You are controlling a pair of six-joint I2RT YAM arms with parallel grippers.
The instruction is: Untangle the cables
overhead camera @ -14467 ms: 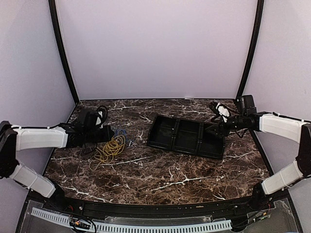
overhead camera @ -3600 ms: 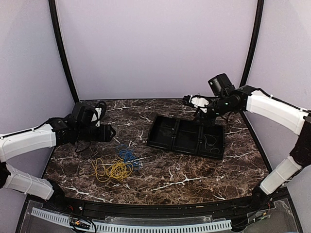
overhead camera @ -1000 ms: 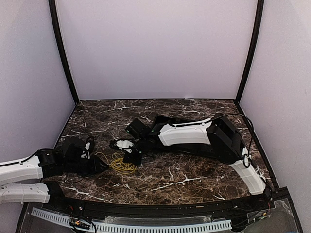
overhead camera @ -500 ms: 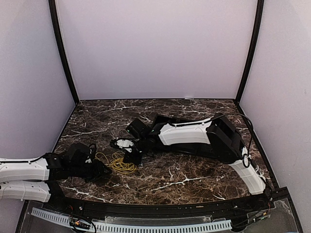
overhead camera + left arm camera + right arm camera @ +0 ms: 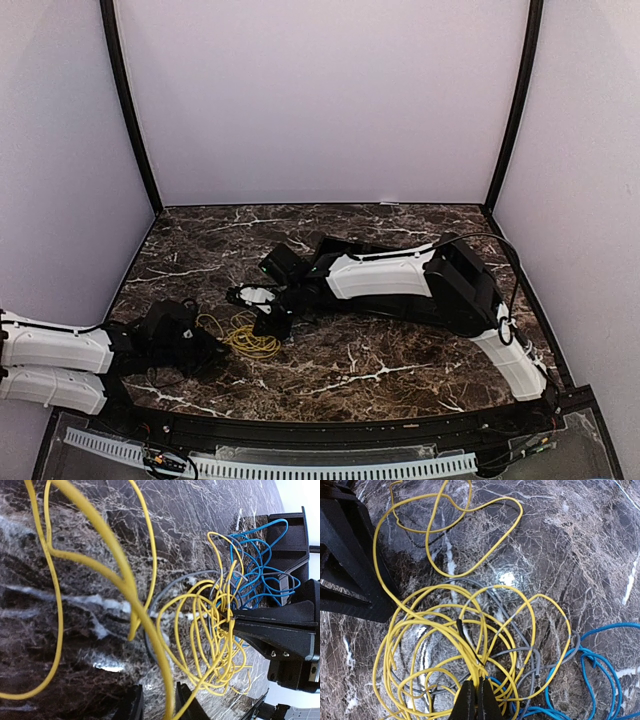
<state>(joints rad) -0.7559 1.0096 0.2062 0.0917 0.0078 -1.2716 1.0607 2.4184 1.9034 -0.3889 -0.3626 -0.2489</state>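
Note:
The cables lie tangled on the marble left of centre. The yellow cable (image 5: 245, 337) (image 5: 420, 630) forms the largest coil, with the blue cable (image 5: 600, 680) (image 5: 260, 570) and the dark grey cable (image 5: 520, 625) (image 5: 175, 585) threaded through it. My right gripper (image 5: 268, 320) (image 5: 475, 692) reaches across from the right and is shut on yellow strands at the coil's middle. My left gripper (image 5: 208, 345) (image 5: 156, 707) sits low at the near left. Its jaws stand apart, and one long yellow strand runs loosely between them.
The black tray (image 5: 345, 244) is mostly hidden behind my outstretched right arm (image 5: 400, 280). The left gripper's black body (image 5: 345, 565) lies close beside the yellow coil. Lavender walls enclose the table on three sides.
My left arm has drawn back toward the near-left edge, and a yellow loop trails out toward it. The right arm has moved across to the yellow coil and its grip has closed.

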